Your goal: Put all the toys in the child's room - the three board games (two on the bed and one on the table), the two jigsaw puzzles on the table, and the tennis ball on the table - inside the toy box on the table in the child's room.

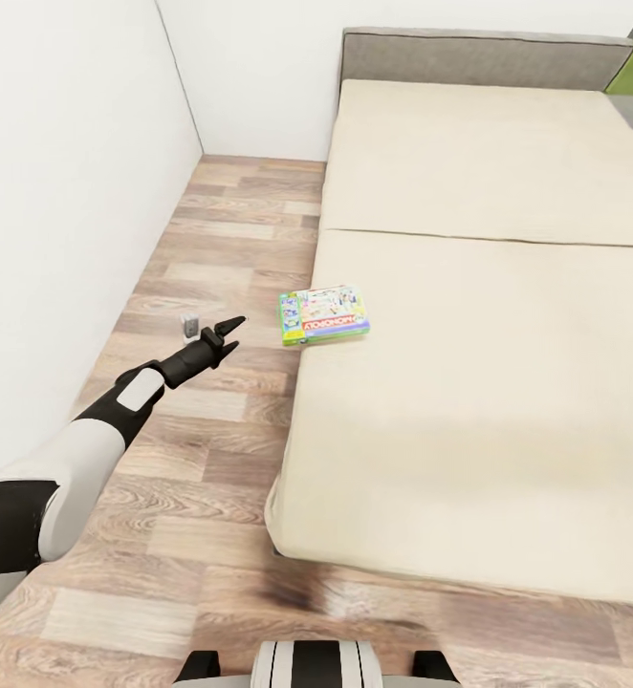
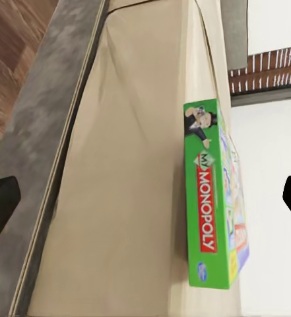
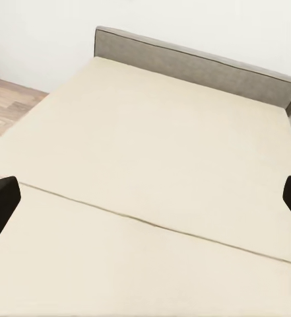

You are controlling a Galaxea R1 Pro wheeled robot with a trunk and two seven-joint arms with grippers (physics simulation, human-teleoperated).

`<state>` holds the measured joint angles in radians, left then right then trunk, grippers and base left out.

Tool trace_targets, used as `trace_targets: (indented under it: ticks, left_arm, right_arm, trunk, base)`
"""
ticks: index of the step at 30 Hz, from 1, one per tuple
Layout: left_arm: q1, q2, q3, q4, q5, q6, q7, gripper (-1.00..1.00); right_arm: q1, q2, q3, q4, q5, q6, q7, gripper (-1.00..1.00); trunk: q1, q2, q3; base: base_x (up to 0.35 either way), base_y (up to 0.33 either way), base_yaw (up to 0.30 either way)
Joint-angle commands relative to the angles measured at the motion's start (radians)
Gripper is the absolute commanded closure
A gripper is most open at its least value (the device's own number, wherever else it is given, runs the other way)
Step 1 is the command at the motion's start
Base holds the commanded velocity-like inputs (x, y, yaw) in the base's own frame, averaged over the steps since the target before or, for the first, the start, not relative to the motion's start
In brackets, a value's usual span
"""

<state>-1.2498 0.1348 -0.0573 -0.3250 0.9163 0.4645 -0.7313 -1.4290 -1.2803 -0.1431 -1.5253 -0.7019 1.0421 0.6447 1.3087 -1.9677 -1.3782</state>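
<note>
Clearly readable on the green side of the board game (image 2: pixel 211 198) is "MY MONOPOLY", white letters on a red band, with the top-hatted mascot printed at one end; in our head view the same red band on the Monopoly box (image 1: pixel 323 313) reads upside down. We see the box lying flat on the beige bed (image 1: pixel 508 382), right at the mattress edge that faces the wood-plank floor (image 1: pixel 221 248), its lid a busy print of pink, blue and yellow. It sits just on the near side of the seam (image 1: pixel 489 239) that crosses the cover.

Our left gripper (image 1: pixel 229 330) hangs over the floor beside the bed, near the box but not touching it, with its fingers pointing toward the green edge. In the left wrist view the two dark fingertips (image 2: pixel 0 208) stand wide apart at the frame's opposite sides, with the box between them and farther off, so the hand is released and holds nothing. A small grey object (image 1: pixel 190 325) stands on the floor just beyond the gripper; we cannot tell what it is.

From the right wrist view we look over the bare bed cover (image 3: pixel 145 172) toward the grey headboard (image 3: pixel 191 59), and the right gripper's dark fingertips (image 3: pixel 0 198) are likewise spread wide and empty.
</note>
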Motion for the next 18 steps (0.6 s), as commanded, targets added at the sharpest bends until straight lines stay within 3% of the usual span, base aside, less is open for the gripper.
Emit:
trace_targets:
  ticks: [1, 18]
  left_arm:
    - [0.0, 0.001, -0.006, 0.0, 0.01, 0.005, -0.001, -1.0]
    - [0.001, 0.001, -0.008, 0.0, 0.01, -0.002, -0.008, -1.0]
  right_arm:
    - [-0.004, 0.0, 0.002, 0.001, 0.006, 0.005, 0.007, -1.0]
    - [-0.005, -0.001, 0.002, 0.0, 0.005, 0.005, 0.007, -1.0]
  trunk:
    - [0.0, 0.0, -0.001]
    - [0.0, 0.0, -0.001]
  base:
    - [0.0, 0.0, -0.161]
    - [0.0, 0.0, -0.065]
